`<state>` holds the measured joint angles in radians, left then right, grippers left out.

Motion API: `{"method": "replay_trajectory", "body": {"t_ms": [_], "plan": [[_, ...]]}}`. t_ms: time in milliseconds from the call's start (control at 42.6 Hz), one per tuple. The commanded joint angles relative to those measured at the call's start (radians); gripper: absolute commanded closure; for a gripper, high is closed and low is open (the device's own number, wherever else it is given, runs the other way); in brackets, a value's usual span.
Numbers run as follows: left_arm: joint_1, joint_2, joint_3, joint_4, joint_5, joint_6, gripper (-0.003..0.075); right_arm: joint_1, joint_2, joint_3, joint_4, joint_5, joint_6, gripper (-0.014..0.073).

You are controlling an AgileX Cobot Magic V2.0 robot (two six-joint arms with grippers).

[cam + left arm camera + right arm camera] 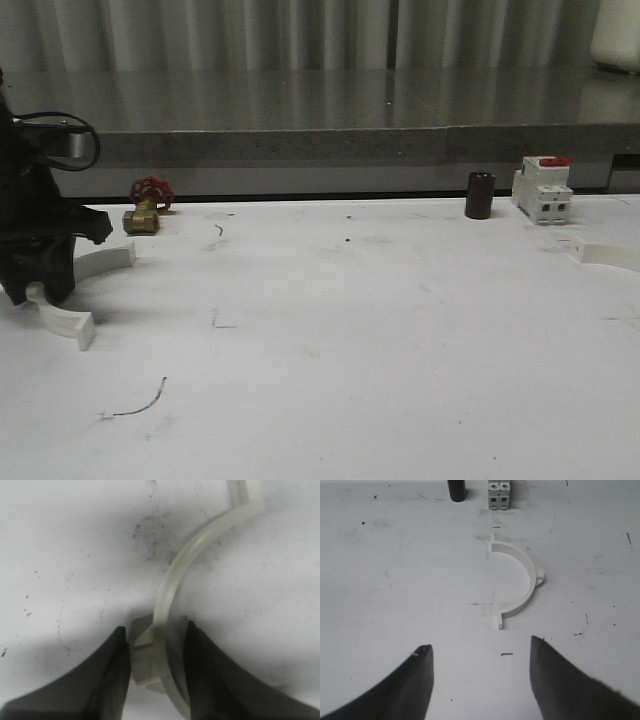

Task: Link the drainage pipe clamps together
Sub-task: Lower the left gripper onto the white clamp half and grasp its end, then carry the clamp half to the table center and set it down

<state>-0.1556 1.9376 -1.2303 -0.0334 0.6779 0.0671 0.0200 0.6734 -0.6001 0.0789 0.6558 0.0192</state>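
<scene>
One white half-ring drainage pipe clamp (72, 322) lies at the far left of the table, under my black left arm. My left gripper (155, 630) is down over it and closing on the clamp (172, 580), with one finger beside the band's small middle tab and the other beside the band. The second clamp (610, 255) lies flat at the far right edge of the table. In the right wrist view this clamp (531, 582) lies a short way ahead of my right gripper (481, 644), which hovers open and holds nothing.
A white breaker with a red top (542, 190) and a dark cylinder (480, 195) stand at the back right. A brass valve with a red handwheel (147, 208) sits at the back left, close to my left arm. A raised grey ledge runs behind the table.
</scene>
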Motion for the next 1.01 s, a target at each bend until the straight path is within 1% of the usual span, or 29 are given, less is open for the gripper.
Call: {"method": "replay_trajectory", "body": {"t_ms": [0, 141, 258, 329, 423, 493, 611, 728, 893, 987], "plan": [[0.000, -0.049, -0.030, -0.010, -0.022, -0.012, 0.0589, -0.001, 0.007, -0.029, -0.007, -0.056, -0.001, 0.0139], [0.000, -0.049, -0.030, -0.003, -0.065, -0.012, 0.0653, -0.001, 0.007, -0.029, -0.007, -0.056, -0.001, 0.0139], [0.000, -0.049, -0.030, -0.003, -0.039, -0.012, 0.0689, -0.001, 0.007, -0.029, -0.007, -0.056, -0.001, 0.0139], [-0.003, -0.054, -0.037, -0.025, -0.028, -0.012, 0.0693, -0.001, 0.007, -0.029, -0.007, -0.056, -0.001, 0.0139], [-0.010, -0.069, -0.063, -0.094, 0.009, -0.012, 0.0693, -0.001, 0.007, -0.029, -0.007, -0.056, -0.001, 0.0139], [-0.035, -0.079, -0.087, -0.117, 0.028, -0.021, 0.0692, -0.001, 0.007, -0.029, -0.007, -0.056, -0.001, 0.0139], [-0.111, -0.080, -0.154, -0.029, 0.076, -0.162, 0.0687, -0.001, 0.007, -0.029, -0.007, -0.056, -0.001, 0.0139], [-0.220, -0.066, -0.219, 0.082, 0.114, -0.339, 0.0687, -0.001, 0.007, -0.029, -0.007, -0.056, -0.001, 0.0139], [-0.351, -0.016, -0.312, 0.110, 0.120, -0.486, 0.0687, -0.001, 0.007, -0.029, -0.007, -0.056, -0.001, 0.0139], [-0.413, 0.028, -0.372, 0.110, 0.122, -0.538, 0.0687, -0.001, 0.007, -0.029, -0.007, -0.056, -0.001, 0.0139]]}}
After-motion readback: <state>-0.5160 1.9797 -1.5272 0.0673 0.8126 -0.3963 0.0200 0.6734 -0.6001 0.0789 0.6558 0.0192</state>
